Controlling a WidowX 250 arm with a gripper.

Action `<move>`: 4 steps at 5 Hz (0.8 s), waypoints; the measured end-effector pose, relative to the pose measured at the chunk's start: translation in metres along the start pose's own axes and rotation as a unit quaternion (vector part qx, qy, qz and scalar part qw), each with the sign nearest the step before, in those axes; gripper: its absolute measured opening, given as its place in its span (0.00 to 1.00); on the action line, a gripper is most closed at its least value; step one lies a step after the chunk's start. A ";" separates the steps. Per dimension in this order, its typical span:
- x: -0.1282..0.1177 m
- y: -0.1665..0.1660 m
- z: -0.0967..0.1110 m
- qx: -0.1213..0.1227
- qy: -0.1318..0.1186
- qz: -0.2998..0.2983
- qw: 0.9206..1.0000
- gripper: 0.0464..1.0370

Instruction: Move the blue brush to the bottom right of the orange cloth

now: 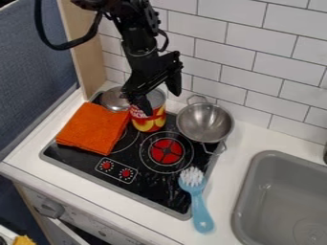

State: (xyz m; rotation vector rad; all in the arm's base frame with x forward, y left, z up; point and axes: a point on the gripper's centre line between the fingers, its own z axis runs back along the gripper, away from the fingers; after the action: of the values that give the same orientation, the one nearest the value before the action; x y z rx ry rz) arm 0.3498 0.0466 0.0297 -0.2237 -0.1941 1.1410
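"One black gripper (159, 103) hangs over the can (148, 123) at the back of the stove (156, 184), right?"

"Yes, with its two fingers spread apart, so I'd call it open. I can't tell whether either of them touches the can."

"And where's the blue brush (199, 206)?"

"At the right edge of the stove, near the front. Its white bristles (191, 176) face up over the stove, and the handle runs down onto the white counter (256, 136), between the stove and the gray sink (252, 201)."

"How does that sit against the orange cloth (94, 128)?"

"Well apart from it, down and to the right. The cloth is folded on the left part of the stove, and the two red knobs (125, 172) are between them, toward the front."

"What else is on the stove?"

"A metal pot (204, 123) with two handles at the back right corner, just beside the can, and a shiny round dish (114, 99) at the back left, right behind the cloth. One burner (167, 151) shows red in the middle."

"And behind it all?"

"White wall tiles (223, 50), with an upright wooden panel (83, 52) on the left."
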 end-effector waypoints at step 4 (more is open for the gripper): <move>-0.060 0.009 -0.005 0.057 -0.038 -0.122 0.990 0.96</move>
State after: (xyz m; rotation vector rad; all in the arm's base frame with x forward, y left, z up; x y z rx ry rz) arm 0.3191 -0.0054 0.0206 -0.0529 -0.2162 0.9143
